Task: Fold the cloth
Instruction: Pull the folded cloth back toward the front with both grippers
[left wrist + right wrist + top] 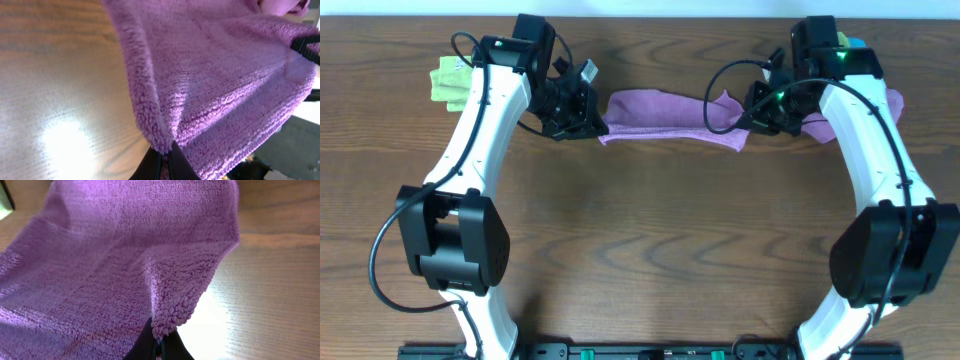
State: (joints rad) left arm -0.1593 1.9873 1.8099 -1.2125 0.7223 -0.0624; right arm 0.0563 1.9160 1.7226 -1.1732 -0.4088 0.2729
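Progress seems early, I judge: my left gripper [164, 159] and my right gripper [159, 342] are each clamped on a corner of the cloth [665, 118], which stretches as a rumpled band between them at the far side of the table [650, 250], no neat fold laid yet.

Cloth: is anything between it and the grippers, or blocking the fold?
Nothing visible. The left gripper and right gripper each pinch the cloth at one end, and the table between the arms is bare wood.
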